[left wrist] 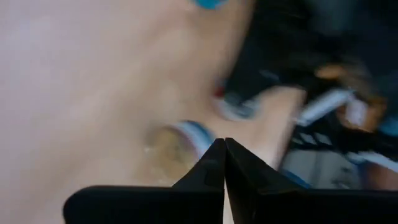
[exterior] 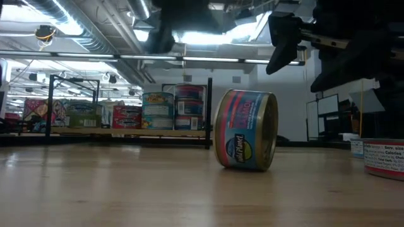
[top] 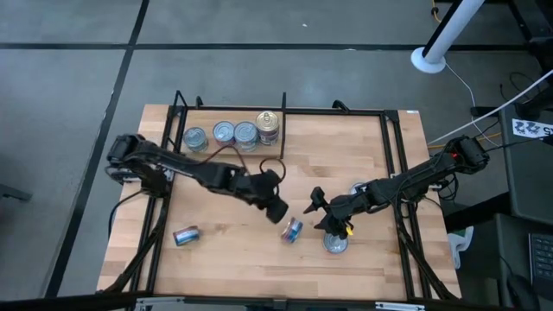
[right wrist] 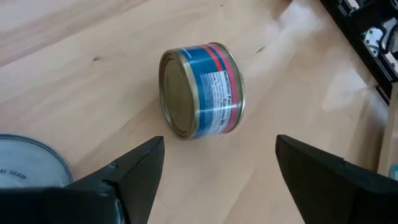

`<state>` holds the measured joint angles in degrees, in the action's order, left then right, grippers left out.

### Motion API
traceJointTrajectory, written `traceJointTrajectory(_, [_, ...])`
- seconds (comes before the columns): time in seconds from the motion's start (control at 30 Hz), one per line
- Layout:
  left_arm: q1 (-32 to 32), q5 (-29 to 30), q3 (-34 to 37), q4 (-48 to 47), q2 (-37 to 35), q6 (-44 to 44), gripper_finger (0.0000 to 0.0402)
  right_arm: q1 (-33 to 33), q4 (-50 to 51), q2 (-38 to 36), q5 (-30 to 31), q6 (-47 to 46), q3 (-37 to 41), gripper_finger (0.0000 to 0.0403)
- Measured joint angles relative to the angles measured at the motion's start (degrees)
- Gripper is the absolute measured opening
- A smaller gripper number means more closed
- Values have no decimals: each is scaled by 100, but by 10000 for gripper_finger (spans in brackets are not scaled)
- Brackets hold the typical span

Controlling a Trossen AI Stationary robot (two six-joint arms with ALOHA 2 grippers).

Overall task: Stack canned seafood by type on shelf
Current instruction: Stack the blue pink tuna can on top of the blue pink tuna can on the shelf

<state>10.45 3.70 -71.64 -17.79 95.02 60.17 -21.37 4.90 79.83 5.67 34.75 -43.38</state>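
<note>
A: Count, left to right?
B: One tin on its side [top: 186, 235] at the shelf's [top: 225, 259] near left. Four upright along the far rail: three flat silver-blue tops [top: 195, 138], one gold pull-tab [top: 268, 123]. Mid-board, one rolled tin [top: 292, 230], red-and-blue label, gold end. Beside it one upright silver tin [top: 335, 244].
A: Grippers?
B: Left gripper [top: 278, 210] clenched, empty, just left of the rolled tin. Right gripper [right wrist: 214, 163] spread wide, empty, that tin ahead of its fingers.
A: Surface?
B: Pale wood, thin black frame.
</note>
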Motion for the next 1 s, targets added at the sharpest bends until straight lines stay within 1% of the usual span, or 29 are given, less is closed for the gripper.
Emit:
traceJointTrajectory(0.1, [298,-26,0,489,-89,-140,13,0,-15,0,33,4,2,308])
traceJointTrajectory(0.17, [456,-20,-2,761,-87,-82,31,0,-78,0,31,4,2,308])
traceJointTrajectory(0.3, [610,77,-2,761,-45,347,84,0,-176,0,23,4,2,308])
traceJointTrajectory(0.47, [655,86,-2,783,-37,306,151,0,-397,25,-152,4,2,308])
traceJointTrajectory(0.57, [653,88,-2,777,-37,290,178,0,-621,117,-390,19,2,308])
traceJointTrajectory(0.73, [653,90,-2,768,-37,288,199,0,-951,407,-540,157,2,308])
traceJointTrajectory(0.9, [653,92,-2,764,-37,267,199,49,-1188,636,-811,304,-55,308])
traceJointTrajectory(1.0, [653,92,-2,767,-37,266,200,156,-1150,787,-832,314,-227,308])
